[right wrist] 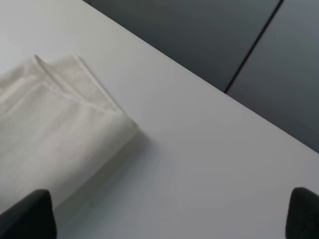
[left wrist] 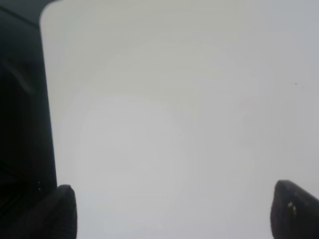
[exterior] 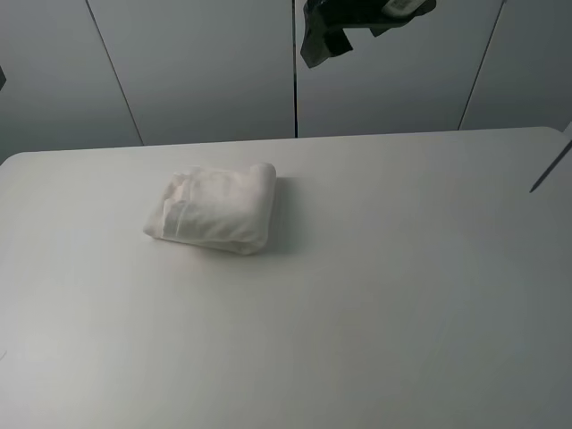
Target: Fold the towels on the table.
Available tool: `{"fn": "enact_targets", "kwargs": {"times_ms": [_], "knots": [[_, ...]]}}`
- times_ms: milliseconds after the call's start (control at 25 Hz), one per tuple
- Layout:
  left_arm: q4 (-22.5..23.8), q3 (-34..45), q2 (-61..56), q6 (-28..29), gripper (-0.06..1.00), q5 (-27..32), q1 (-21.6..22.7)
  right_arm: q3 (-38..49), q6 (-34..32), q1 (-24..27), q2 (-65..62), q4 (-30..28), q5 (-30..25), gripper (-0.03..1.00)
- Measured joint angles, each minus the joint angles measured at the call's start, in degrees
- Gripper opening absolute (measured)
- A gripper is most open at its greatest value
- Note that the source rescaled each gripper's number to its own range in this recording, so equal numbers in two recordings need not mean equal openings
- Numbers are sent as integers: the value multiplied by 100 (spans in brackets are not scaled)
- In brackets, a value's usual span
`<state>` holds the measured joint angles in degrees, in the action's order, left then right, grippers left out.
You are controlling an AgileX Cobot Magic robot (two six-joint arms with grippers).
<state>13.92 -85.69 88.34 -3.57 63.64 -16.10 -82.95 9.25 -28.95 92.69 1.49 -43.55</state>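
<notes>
The folded towel [exterior: 213,209] is lying left of centre toward the bench's [exterior: 402,295] far edge. Both the left hand [left wrist: 172,209] and right hand [right wrist: 172,211] are spread, holding nothing. Risk: any brush could be loosening the uneven layers.

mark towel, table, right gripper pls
towel [exterior: 214,208]: exterior high view, middle of the folded bundle.
table [exterior: 402,295]: exterior high view, bare top.
right gripper [right wrist: 172,214]: right wrist view, midway between fingers.
</notes>
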Motion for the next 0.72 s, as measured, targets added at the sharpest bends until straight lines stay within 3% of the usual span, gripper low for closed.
{"fn": "enact_targets", "kwargs": {"times_ms": [200, 440, 720], "knots": [[94, 614, -939, 123, 99, 66, 0, 54, -279, 0, -609, -300, -792, 100], [166, 2224, -2580, 552, 99, -31, 0, 1099, -736, 0, -1481, -606, -1070, 100], [-454, 3587, -4818, 640, 99, 97, 0, 2354, -890, 0, -2990, -628, -1419, 100]]}}
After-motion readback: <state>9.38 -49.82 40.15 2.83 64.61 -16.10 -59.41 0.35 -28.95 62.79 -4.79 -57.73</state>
